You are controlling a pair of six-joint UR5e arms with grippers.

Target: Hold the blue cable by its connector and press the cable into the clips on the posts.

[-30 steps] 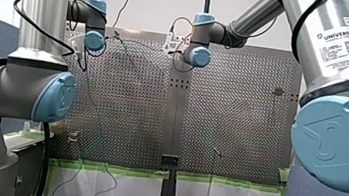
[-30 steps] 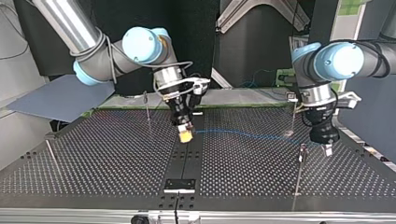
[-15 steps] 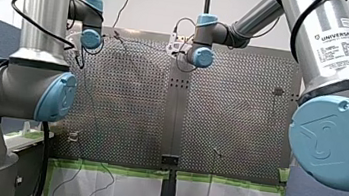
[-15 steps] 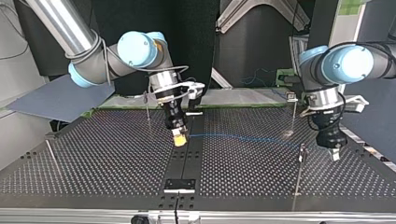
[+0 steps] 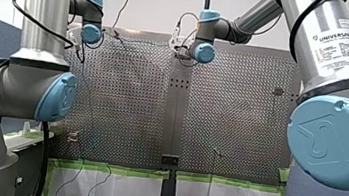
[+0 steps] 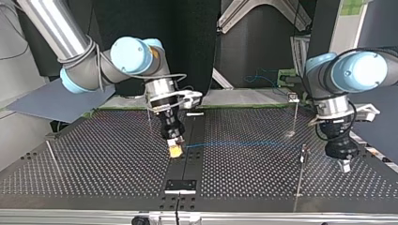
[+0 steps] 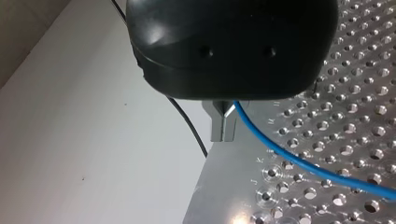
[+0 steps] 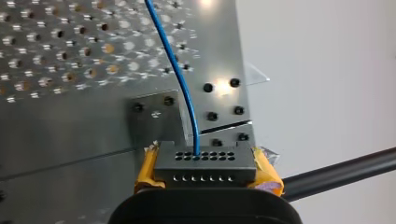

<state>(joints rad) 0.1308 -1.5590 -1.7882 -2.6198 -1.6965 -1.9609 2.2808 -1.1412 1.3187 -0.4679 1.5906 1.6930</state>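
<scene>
1. Front view: both arms reach to the far end of the bench (image 5: 240, 116), my left at the view's left, my right near the middle. A thin post (image 5: 213, 161) stands near the bench's near edge. The fingers can't be read from here.
2. Top view: my right gripper (image 6: 175, 151) has yellow pads and sits low over the bench's centre strip. The blue cable (image 6: 244, 142) runs from it just above the bench toward the view's right. It goes up to a clip post (image 6: 303, 154) just beside my left gripper (image 6: 345, 165). I can't tell if the cable is seated in that clip.
3. Left wrist view: the metal fingers (image 7: 223, 126) are closed together, pinching the blue cable. It exits at their base and trails off over the perforated bench.
4. Right wrist view: the yellow pads (image 8: 266, 173) clamp the black connector (image 8: 205, 165) from both sides. The blue cable enters one hole in the connector's face and leads straight ahead over the bench.
</scene>
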